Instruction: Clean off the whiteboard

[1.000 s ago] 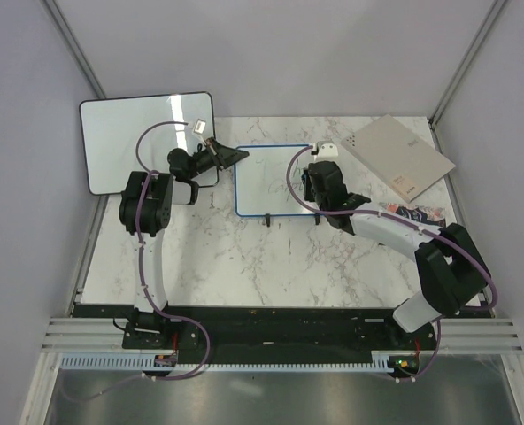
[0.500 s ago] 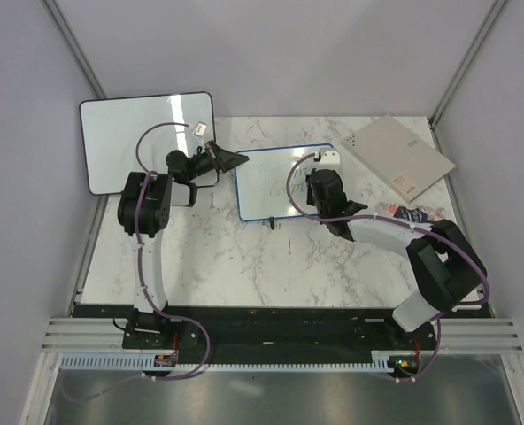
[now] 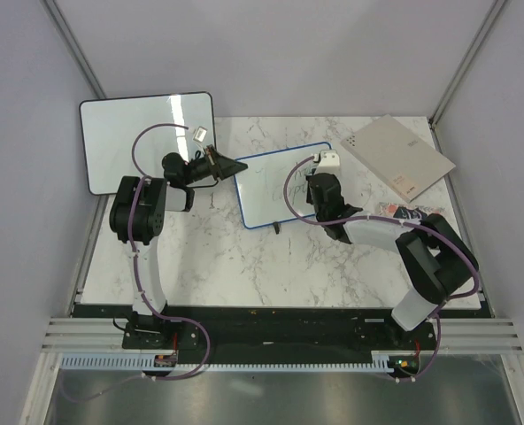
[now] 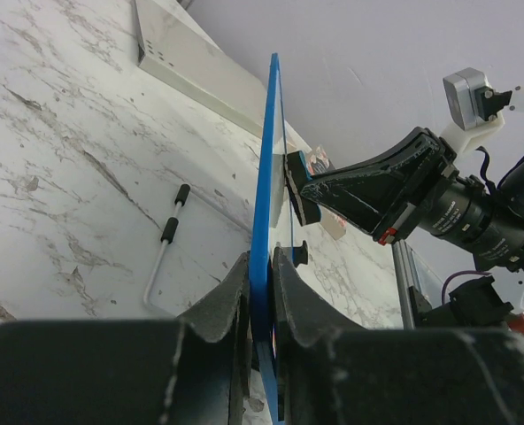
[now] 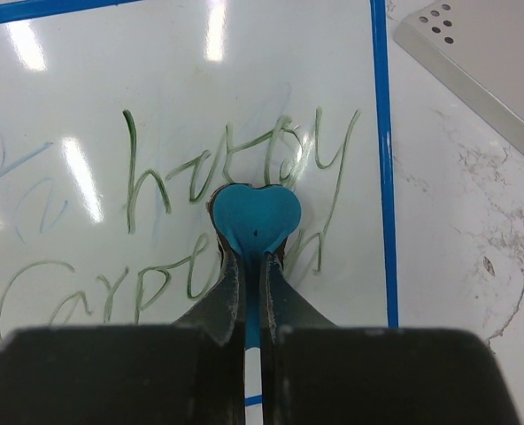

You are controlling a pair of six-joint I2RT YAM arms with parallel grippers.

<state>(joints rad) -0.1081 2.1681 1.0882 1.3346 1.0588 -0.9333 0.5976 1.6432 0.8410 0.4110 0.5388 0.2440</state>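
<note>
The blue-framed whiteboard (image 3: 275, 186) stands tilted on the marble table, with green handwriting (image 5: 156, 177) on its face. My left gripper (image 3: 240, 166) is shut on its left frame edge; in the left wrist view the blue frame (image 4: 267, 159) runs between my fingers (image 4: 222, 297). My right gripper (image 3: 319, 181) is shut on the stem of a teal heart-shaped eraser (image 5: 255, 215), which is pressed onto the writing near the board's right edge (image 5: 381, 159). The eraser (image 4: 297, 190) also shows against the board in the left wrist view.
A larger black-framed whiteboard (image 3: 147, 140) leans at the back left. A flat beige perforated box (image 3: 396, 156) lies at the back right, close to the board. A printed packet (image 3: 414, 212) lies by the right arm. The board's wire stand with black tips (image 4: 166, 243) rests on the table.
The board has turned, its left end swinging toward the near side as the left gripper shifted slightly the same way. The right gripper with the eraser moved slightly lower.
</note>
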